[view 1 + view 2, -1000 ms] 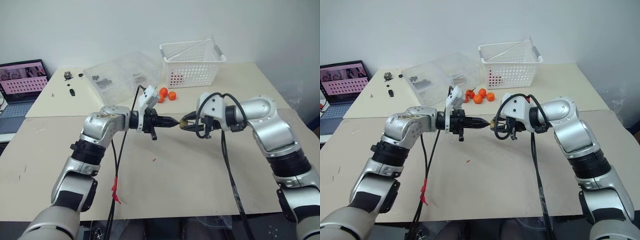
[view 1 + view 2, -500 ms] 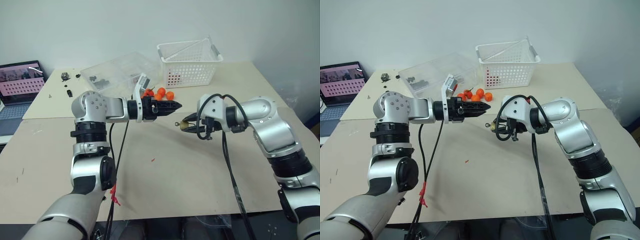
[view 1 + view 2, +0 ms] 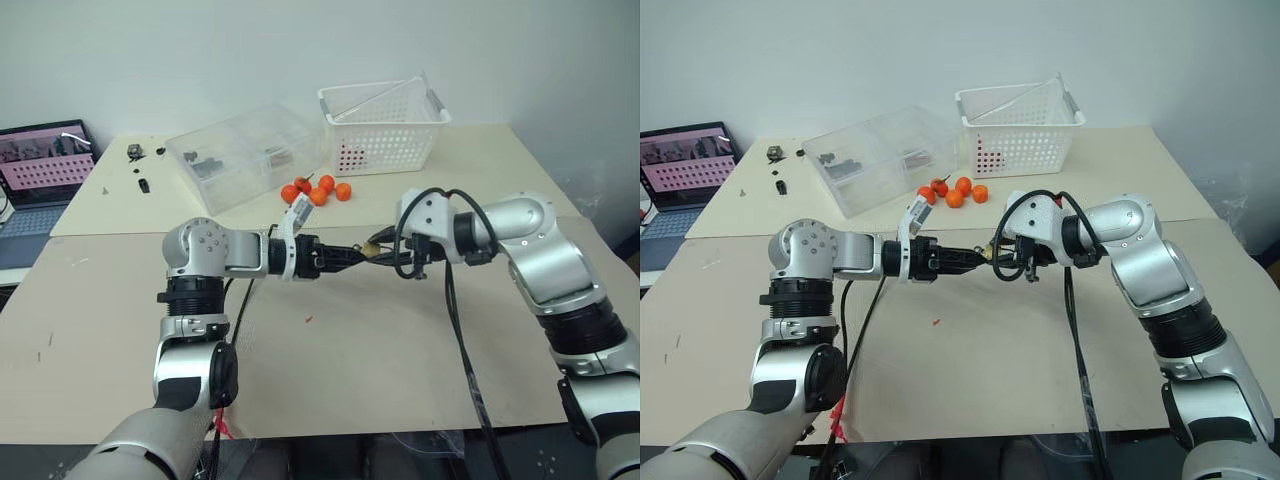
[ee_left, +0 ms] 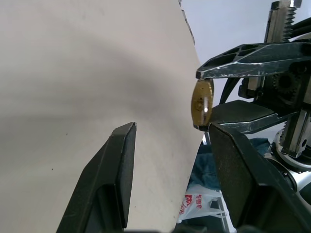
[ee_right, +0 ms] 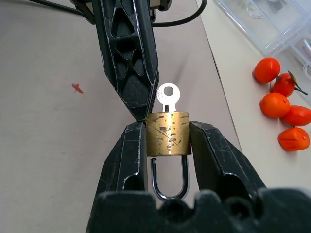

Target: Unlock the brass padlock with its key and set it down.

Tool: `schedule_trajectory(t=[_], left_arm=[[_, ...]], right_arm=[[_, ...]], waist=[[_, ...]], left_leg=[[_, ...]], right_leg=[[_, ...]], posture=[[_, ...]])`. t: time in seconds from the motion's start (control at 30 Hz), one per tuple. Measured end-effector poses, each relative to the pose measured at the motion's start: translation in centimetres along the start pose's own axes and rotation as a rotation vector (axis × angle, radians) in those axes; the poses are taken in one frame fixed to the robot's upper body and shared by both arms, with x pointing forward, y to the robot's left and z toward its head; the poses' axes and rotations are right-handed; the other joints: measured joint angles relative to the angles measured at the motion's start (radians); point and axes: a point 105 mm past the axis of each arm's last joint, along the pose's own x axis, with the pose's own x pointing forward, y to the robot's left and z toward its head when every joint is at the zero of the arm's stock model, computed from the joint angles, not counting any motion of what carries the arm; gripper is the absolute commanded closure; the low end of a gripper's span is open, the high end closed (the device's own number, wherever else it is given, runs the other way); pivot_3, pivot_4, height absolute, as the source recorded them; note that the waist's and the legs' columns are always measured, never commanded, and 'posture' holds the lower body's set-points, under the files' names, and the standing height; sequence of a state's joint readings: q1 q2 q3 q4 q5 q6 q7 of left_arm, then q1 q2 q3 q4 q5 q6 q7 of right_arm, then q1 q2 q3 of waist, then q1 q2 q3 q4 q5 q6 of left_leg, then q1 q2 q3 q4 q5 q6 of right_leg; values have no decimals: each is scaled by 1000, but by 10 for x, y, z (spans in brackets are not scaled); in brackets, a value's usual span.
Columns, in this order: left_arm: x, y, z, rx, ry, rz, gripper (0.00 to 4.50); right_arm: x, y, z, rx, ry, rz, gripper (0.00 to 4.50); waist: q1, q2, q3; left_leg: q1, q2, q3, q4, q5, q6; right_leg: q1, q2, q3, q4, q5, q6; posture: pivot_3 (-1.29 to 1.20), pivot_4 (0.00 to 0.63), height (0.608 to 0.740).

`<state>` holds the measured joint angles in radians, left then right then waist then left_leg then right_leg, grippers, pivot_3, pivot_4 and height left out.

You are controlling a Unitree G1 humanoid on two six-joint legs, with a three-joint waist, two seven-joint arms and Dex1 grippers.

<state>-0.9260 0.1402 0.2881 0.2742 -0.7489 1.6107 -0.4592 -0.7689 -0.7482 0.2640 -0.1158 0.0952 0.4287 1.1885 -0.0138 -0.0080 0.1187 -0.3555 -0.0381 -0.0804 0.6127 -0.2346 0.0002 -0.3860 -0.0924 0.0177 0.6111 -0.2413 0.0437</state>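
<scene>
Brass padlock (image 5: 168, 134): clamped in right end effector (image 5: 167, 145) above tabletop (image 3: 400, 350), key (image 5: 168, 94) outward, presumably for turning; left end effector (image 4: 170, 145) spread, beside key, grasping nothing.

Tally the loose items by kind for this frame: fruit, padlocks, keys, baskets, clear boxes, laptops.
Orange fruits: 5
Brass padlock: 1
Key: 1
White basket: 1
Clear plastic box: 1
Laptop: 1
Total: 10
</scene>
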Motion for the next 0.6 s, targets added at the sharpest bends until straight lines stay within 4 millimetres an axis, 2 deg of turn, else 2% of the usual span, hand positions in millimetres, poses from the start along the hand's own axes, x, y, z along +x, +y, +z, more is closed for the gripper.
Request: schedule_trajectory(t=[0.2,0.43,0.6], left_arm=[[2,-2,4,-10,-10,-4,2023],[-1,-30,33,42,-76,-60,2023],[5,-31,30,33,-65,-71,2023]], right_arm=[[-1,-1,-1,9,6,-6,3594],[-1,0,2,0,-3,-1,3594],[-1,1,2,0,-3,1,3594]], waist=[[0,0,0],[0,0,0],[-2,0,0]], left_leg=[[0,0,0,0,0,0],[0,0,1,0,0,0],[0,0,1,-1,0,-1]], right_leg=[[0,0,0,0,0,0],[0,0,0,-1,0,0],[0,0,0,-1,0,0]], posture=[[0,150,740],[0,150,740],[0,150,740]])
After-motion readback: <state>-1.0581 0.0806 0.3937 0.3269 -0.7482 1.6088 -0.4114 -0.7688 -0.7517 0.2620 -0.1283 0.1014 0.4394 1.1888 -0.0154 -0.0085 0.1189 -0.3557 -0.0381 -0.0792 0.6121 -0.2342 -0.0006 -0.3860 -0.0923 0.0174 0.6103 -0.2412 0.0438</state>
